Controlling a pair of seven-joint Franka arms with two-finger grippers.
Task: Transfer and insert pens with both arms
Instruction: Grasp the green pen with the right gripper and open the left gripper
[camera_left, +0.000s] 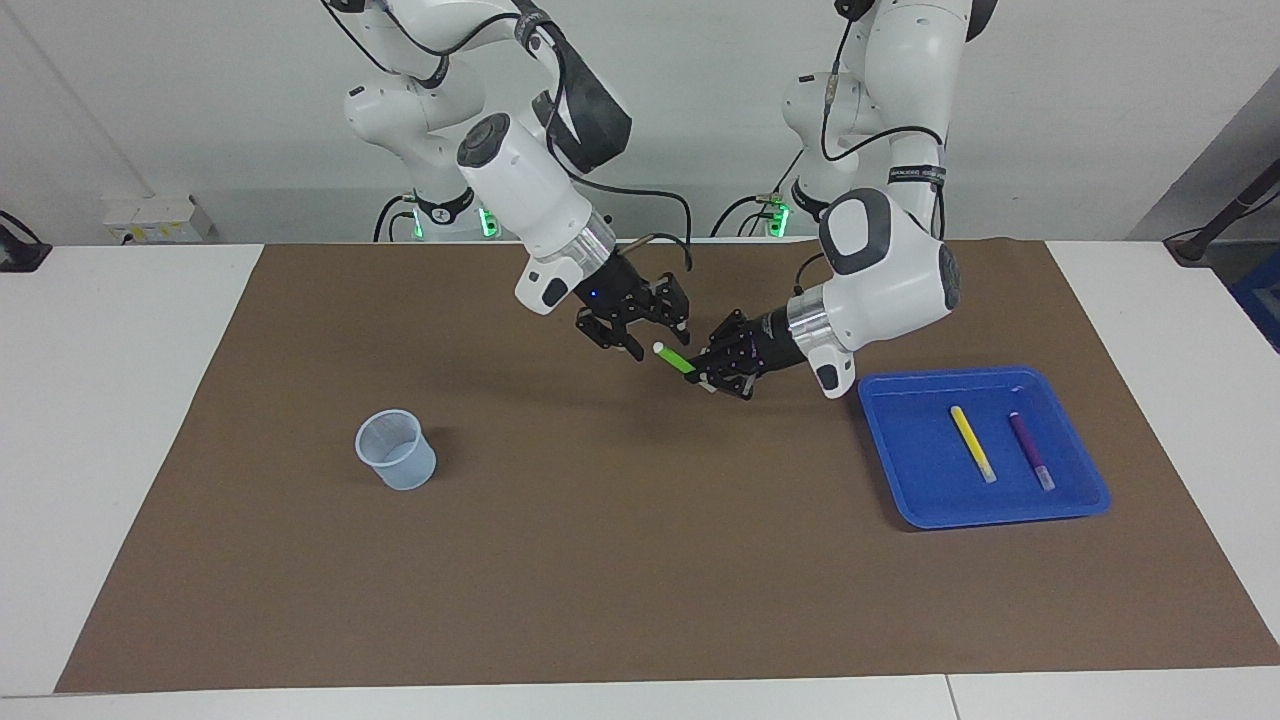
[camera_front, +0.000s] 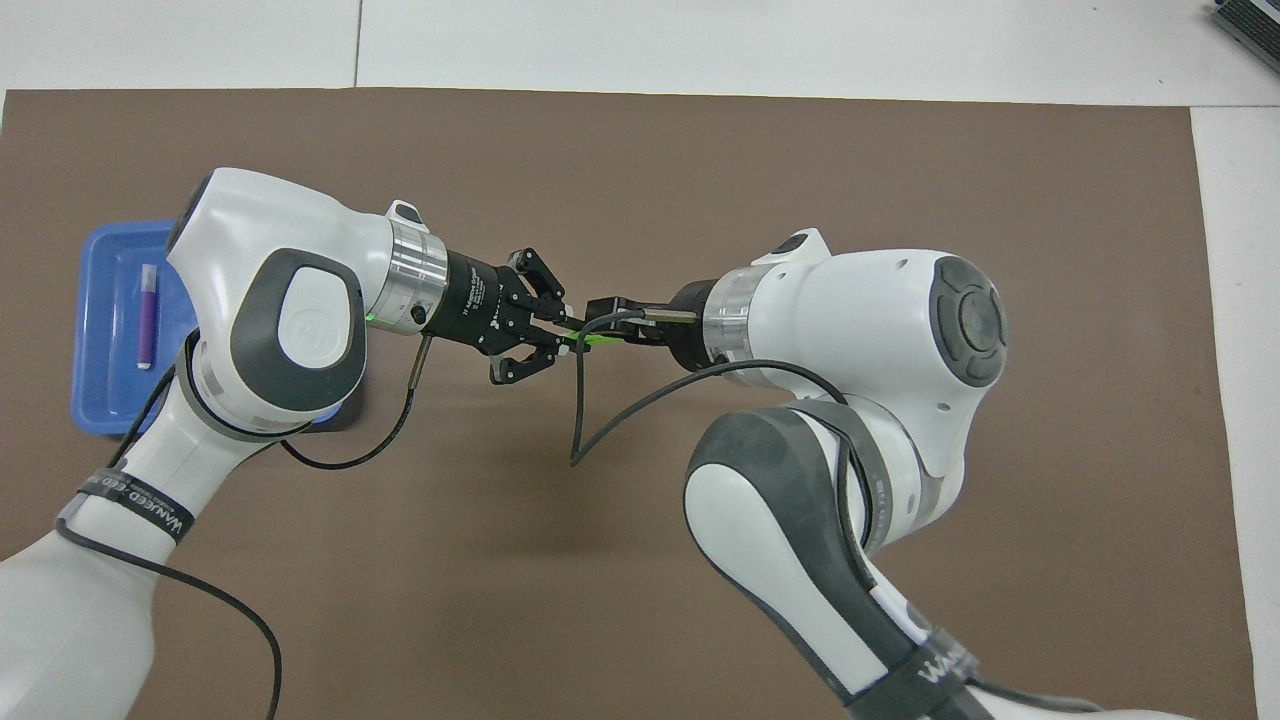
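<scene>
My left gripper (camera_left: 697, 372) is shut on the lower part of the bright green pen (camera_left: 675, 360) and holds it slanted in the air over the middle of the brown mat. The pen's pale end points up toward my right gripper (camera_left: 660, 340), whose fingers stand apart on either side of that end. In the overhead view the left gripper (camera_front: 570, 337) and right gripper (camera_front: 602, 322) meet nose to nose, with only a sliver of the green pen (camera_front: 597, 341) showing. The yellow pen (camera_left: 972, 443) and the purple pen (camera_left: 1031, 450) lie in the blue tray (camera_left: 1000, 512).
A clear plastic cup (camera_left: 396, 450) stands upright on the mat toward the right arm's end of the table. The blue tray (camera_front: 100, 260) sits toward the left arm's end, with the purple pen (camera_front: 147, 315) in it. A black cable loops below the right wrist.
</scene>
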